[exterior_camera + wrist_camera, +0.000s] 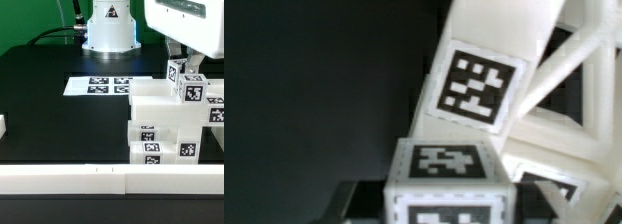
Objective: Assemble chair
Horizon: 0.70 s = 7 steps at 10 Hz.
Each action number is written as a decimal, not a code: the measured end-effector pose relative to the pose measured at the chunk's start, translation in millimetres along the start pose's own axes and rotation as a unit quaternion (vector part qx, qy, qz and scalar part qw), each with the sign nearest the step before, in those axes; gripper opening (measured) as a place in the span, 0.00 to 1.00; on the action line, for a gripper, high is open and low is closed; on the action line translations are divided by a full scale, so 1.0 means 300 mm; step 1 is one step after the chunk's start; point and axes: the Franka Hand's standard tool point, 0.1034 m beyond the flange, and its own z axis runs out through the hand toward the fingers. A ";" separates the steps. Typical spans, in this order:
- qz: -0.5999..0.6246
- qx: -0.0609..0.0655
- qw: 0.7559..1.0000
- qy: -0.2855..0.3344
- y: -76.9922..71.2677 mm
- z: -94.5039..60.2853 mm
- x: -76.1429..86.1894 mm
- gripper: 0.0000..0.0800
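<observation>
Black bench [60, 120]; marker board [100, 86] lies flat mid-bench. Chair [165, 125] stands at the exterior view's right, by the white front rail [70, 178]. Claw [187, 68] closed, apparently on a tagged bar [446, 180] atop the chair.

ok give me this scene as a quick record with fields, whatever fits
arm: reaches in from the exterior view's upper right
gripper: shut on a small tagged white piece
chair: partly built, blocky white parts stacked at the exterior view's right
held piece position: at the top of the chair stack
marker board: flat on the table, behind the chair
front rail: white, along the table's near edge
</observation>
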 end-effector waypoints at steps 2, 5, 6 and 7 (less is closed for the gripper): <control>0.059 0.002 0.998 -0.006 -0.003 0.000 -0.011 0.36; 0.168 0.005 0.986 -0.015 -0.009 -0.001 -0.029 0.36; 0.176 0.005 0.984 -0.015 -0.010 -0.002 -0.031 0.36; 0.213 0.007 0.977 -0.018 -0.013 -0.003 -0.036 0.36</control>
